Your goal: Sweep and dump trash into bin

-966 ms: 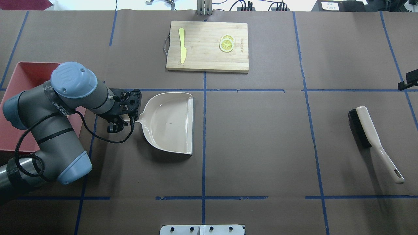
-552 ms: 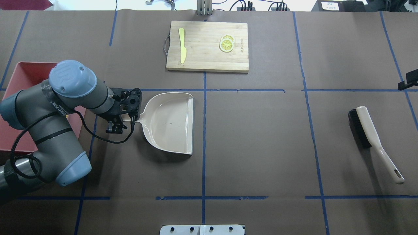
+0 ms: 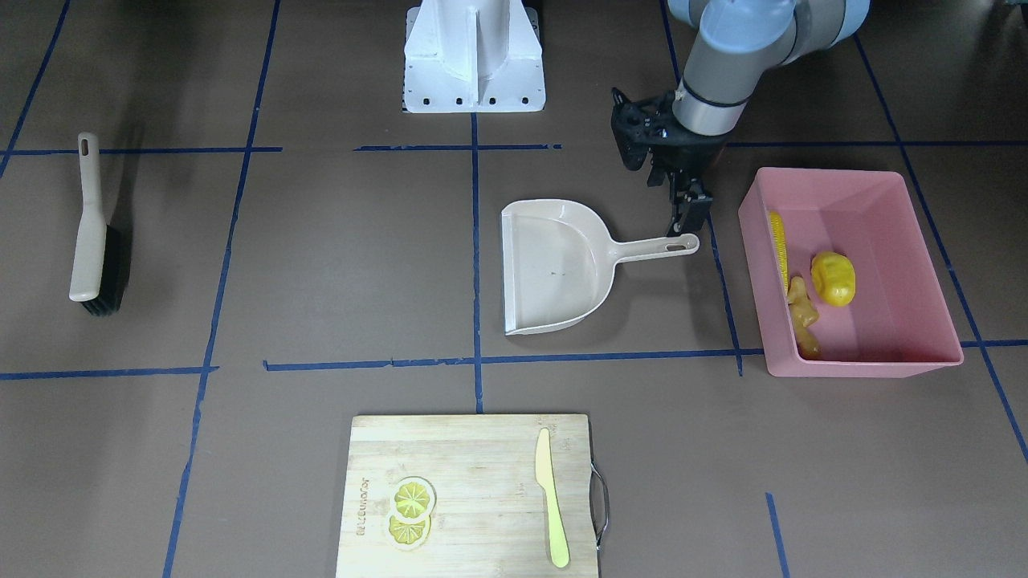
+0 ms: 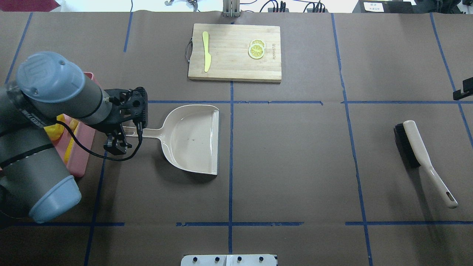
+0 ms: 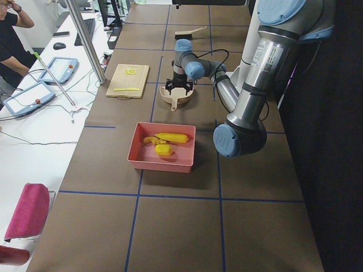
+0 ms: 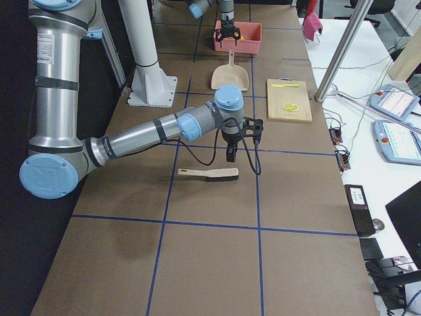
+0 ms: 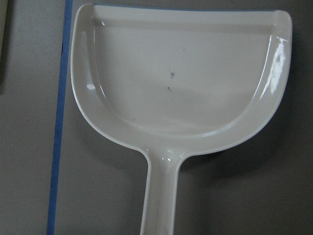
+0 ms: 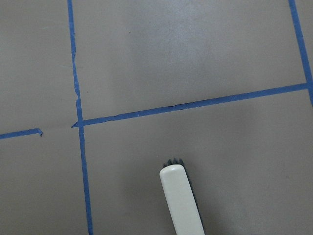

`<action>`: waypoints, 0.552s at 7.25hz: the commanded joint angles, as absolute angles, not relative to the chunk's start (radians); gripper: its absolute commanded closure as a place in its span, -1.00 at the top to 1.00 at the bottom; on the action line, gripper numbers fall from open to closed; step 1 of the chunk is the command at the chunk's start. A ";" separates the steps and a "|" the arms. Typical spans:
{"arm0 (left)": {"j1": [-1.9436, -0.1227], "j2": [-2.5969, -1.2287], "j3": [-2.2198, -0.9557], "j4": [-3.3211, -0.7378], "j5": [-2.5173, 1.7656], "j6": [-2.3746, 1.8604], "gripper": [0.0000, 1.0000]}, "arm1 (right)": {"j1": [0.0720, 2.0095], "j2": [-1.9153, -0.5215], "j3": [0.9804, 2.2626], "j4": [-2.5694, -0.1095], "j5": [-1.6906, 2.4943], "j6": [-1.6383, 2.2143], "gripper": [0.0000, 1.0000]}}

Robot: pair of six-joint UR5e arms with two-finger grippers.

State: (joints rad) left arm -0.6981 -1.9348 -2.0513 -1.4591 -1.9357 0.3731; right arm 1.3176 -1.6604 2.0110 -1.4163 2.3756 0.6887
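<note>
**Q:** Left gripper point(image 3: 687, 215): where is it, and are its fingers spread?

**A:** It hangs by the tip of the handle point(image 3: 650, 246) of the beige dustpan point(image 3: 562, 265), between the pan and the bin point(image 3: 863, 368). Its fingers are spread.

**Q:** What does the trash look like?

**A:** It is three toy foods: a long yellow corn cob point(image 3: 776, 245), a rounded yellow potato-like lump point(image 3: 833, 278) and a knobbly tan ginger root point(image 3: 803, 315).

**Q:** Where are they?

**A:** All three lie inside the bin, a large pink rectangular tub with tall sloping walls. Corn cob and ginger root lie end to end along the wall nearest the gripper, and the lump sits just beside them. The dustpan (lying flat) shows a couple of small dark specks on its floor.

**Q:** And relative to that gripper?

**A:** They are on the robot's left of it, near but apart, with the bin's wall between.

**Q:** The right gripper point(image 6: 230, 153)?

**A:** It hangs near the brush point(image 6: 207, 174). Its fingers are spread too.
</note>
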 commanded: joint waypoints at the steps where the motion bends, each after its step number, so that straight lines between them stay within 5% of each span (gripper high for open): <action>1: -0.849 -1.881 -2.146 -1.396 -1.933 0.383 1.00 | 1.327 -1.657 2.008 -1.416 2.375 0.689 0.99; 4: -0.902 -1.816 -2.141 -1.307 -2.009 0.344 1.00 | 1.376 -1.664 1.999 -1.422 2.375 0.637 0.99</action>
State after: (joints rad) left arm -0.8848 -1.8430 -2.1443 -1.3357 -1.9823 0.3616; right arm 1.3570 -1.6609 2.0040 -1.4189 2.3750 0.6681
